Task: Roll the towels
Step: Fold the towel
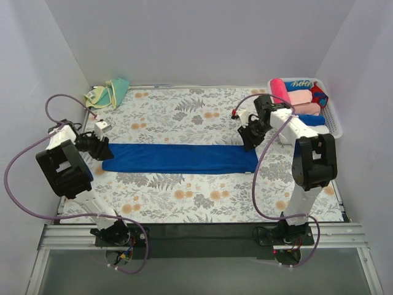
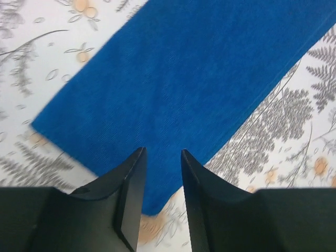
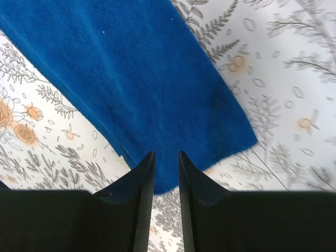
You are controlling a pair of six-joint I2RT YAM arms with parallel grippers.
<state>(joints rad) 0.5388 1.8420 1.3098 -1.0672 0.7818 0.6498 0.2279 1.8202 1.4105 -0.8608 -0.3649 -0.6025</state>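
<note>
So, top view first: the blue towel [image 1: 178, 158] lies flat as a long strip on the table [image 1: 184, 203], with its long axis running left to right. The left gripper [image 1: 98, 146] sits at its left end and the right gripper [image 1: 250, 138] at its right end, so each arm is nearest its own end. The yellow towel [image 1: 107, 93] is bunched in the far left corner, well apart.

Left wrist: fingers [image 2: 131, 178] parted, nothing between them, towel corner right under the tips.

Right wrist: fingers [image 3: 142, 194] parted narrowly, also empty, over the other end. Can't tell if they touch the cloth.

I'd guess the roll starts from one end, along that axis.
</note>
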